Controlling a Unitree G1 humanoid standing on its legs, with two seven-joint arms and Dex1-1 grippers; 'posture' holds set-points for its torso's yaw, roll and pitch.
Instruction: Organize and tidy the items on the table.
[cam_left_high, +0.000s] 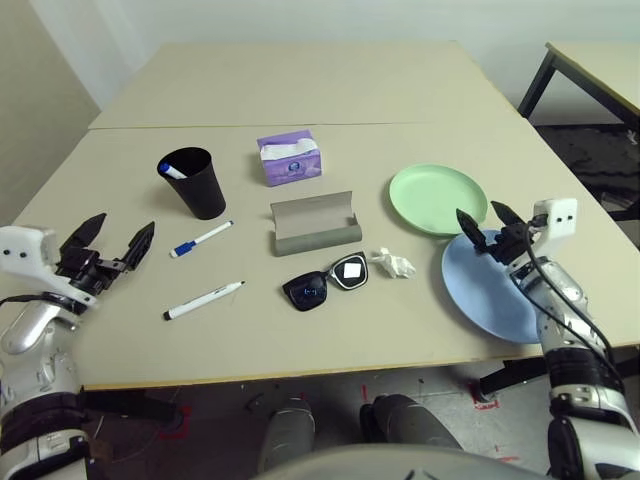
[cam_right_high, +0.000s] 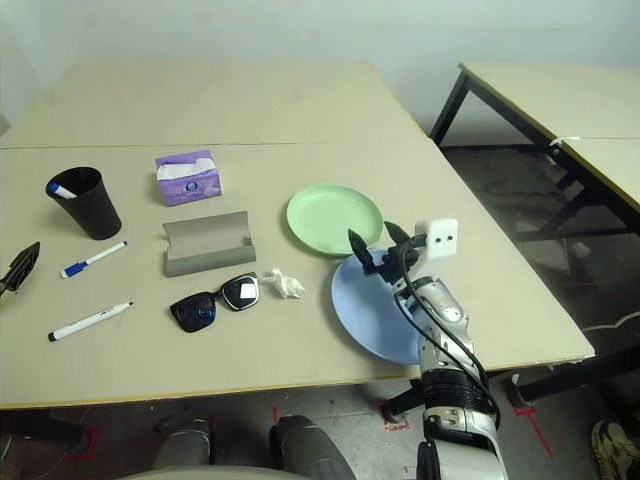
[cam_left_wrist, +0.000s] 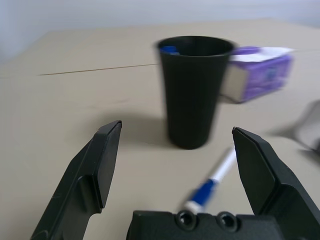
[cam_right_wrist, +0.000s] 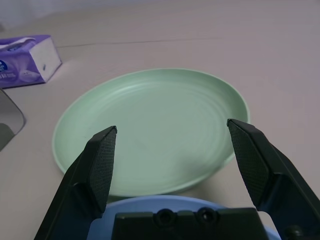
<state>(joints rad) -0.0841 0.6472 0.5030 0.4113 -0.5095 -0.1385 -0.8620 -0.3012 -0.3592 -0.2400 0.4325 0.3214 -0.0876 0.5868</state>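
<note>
Across the big beige table (cam_left_high: 120, 340) the clutter lay spread out, nothing yet gathered, and you had both arms low at its near edge as if choosing a first target. Your left gripper (cam_left_high: 112, 243) hovered with its fingers wide apart and nothing between them, aimed at the black cup (cam_left_high: 192, 182), which already held one blue-capped marker upright. That suggests the cup served as the pen holder. The blue-capped marker (cam_left_high: 201, 239) lay just in front of the cup, nearest your left claw, and the black-capped marker (cam_left_high: 204, 300) lay closer to you, well apart from it.

Your right gripper (cam_left_high: 487, 228) was likewise spread and empty, poised over the far rim of the light-blue plate (cam_left_high: 480, 295) and looking straight at the pale-green plate (cam_right_wrist: 150, 130), whose edge touched or slightly overlapped the blue one. Judging by that aim, stacking the plates seemed likely.

The grey glasses case (cam_left_high: 315, 224) stood open mid-table, the black sunglasses (cam_left_high: 326, 281) just before it, the crumpled tissue (cam_left_high: 393, 263) beside them, and the purple tissue box (cam_left_high: 289, 158) behind.
</note>
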